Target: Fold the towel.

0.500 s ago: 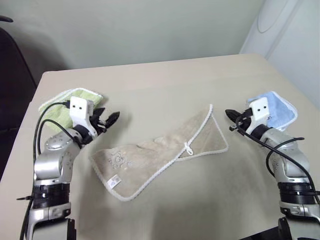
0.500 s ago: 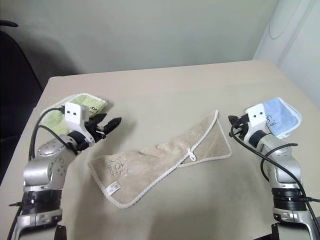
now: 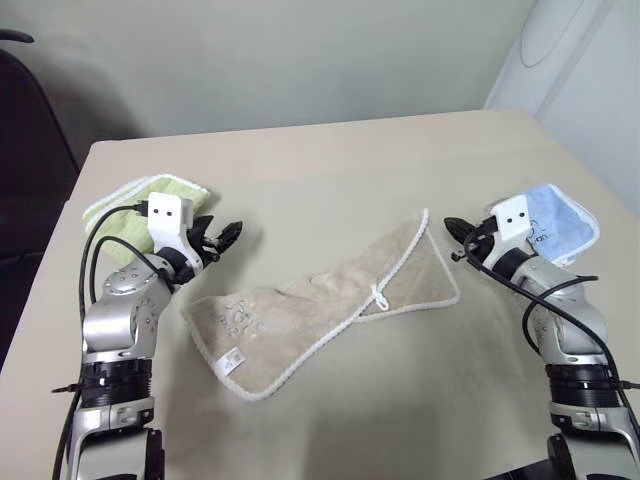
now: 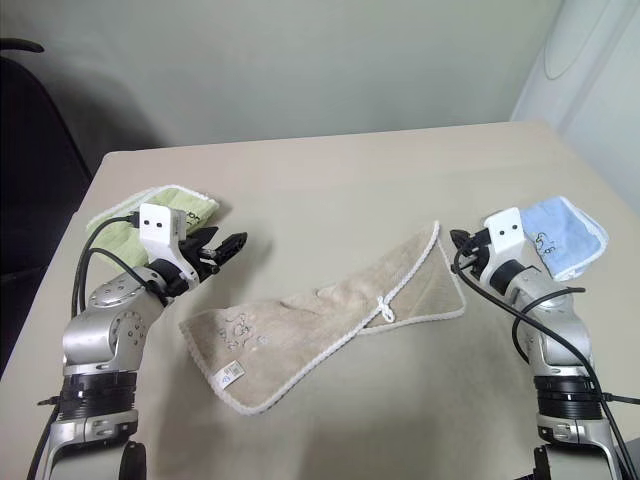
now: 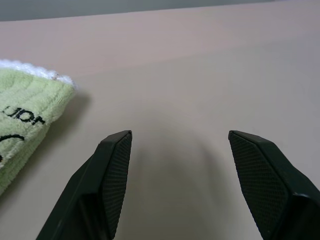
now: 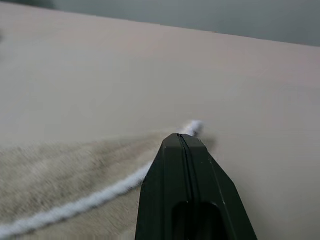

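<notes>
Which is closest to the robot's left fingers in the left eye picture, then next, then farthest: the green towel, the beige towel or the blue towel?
From the left gripper:
1. Green towel: right beside it, on its outer side at the table's left edge.
2. Beige towel: a little farther, in the middle of the table.
3. Blue towel: farthest, across the table by the right gripper.

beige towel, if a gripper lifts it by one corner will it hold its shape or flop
The beige towel will likely flop: it already lies rumpled and partly folded over itself. It is probably light, being thin terry. Its nap should grip the table, so pushing may bunch it.
</notes>
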`<state>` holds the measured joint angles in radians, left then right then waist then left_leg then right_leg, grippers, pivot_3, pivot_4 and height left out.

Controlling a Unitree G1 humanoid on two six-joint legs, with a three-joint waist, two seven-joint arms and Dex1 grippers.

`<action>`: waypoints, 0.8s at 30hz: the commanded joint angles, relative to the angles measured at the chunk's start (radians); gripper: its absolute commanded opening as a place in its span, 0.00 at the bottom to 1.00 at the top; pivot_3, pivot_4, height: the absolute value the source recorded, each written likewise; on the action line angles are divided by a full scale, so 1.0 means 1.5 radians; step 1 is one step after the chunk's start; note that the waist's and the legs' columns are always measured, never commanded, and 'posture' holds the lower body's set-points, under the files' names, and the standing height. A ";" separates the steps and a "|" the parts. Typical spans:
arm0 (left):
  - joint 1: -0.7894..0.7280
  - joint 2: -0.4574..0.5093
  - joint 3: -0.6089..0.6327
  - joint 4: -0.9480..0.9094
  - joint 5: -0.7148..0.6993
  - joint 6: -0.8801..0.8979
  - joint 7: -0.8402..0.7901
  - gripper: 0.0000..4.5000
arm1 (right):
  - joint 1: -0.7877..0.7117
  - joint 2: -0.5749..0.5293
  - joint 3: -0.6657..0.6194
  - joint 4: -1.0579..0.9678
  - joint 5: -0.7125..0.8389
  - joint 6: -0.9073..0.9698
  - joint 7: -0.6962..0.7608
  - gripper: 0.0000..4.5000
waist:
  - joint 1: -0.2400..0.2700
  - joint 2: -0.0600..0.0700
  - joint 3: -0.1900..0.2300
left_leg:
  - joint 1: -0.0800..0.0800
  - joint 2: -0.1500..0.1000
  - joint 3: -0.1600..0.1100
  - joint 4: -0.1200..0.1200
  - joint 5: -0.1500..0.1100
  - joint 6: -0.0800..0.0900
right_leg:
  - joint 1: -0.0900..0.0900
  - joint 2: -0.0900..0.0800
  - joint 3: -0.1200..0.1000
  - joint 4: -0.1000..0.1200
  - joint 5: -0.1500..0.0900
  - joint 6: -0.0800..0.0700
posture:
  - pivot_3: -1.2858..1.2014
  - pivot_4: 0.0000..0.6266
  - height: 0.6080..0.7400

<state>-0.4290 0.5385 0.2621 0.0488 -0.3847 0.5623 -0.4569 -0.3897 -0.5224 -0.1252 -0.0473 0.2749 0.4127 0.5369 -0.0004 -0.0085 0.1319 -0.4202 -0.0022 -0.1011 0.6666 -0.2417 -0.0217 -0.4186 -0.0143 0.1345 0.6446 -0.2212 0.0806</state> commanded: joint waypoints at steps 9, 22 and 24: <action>-0.022 -0.016 -0.020 -0.016 0.014 -0.039 0.000 0.75 | -0.034 -0.119 0.142 0.104 -0.204 -0.237 0.080 0.00 | 0.000 0.000 0.000 | 0.000 0.000 0.000 0.000 -0.001 0.002 | 0.000 0.000 0.000 0.000 0.000 0.000 | 0.52 0.24 1.00; 0.002 -0.037 -0.021 -0.043 0.014 -0.040 0.013 0.75 | -0.289 -0.154 0.282 0.511 -0.417 -0.560 0.074 0.13 | -0.003 0.000 0.000 | 0.000 0.001 0.000 -0.001 -0.002 0.004 | -0.001 -0.001 0.001 0.000 0.001 -0.001 | 0.52 0.24 1.00; 0.002 -0.040 -0.023 -0.046 0.014 -0.040 0.015 0.75 | -0.313 -0.152 0.286 0.549 -0.426 -0.584 0.072 0.27 | -0.003 0.000 0.000 | 0.000 0.001 0.000 -0.001 -0.002 0.004 | -0.001 -0.001 0.001 0.000 0.001 -0.001 | 0.52 0.24 1.00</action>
<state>-0.4213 0.4813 0.2168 0.0340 -0.3614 0.5195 -0.4394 -0.8298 -0.7446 0.3065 0.7502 -0.3538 -0.4201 0.6570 -0.0046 -0.0083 0.1320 -0.4203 0.0000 -0.1012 0.6645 -0.2451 -0.0160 -0.4197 -0.0151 0.1353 0.6448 -0.2190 0.0781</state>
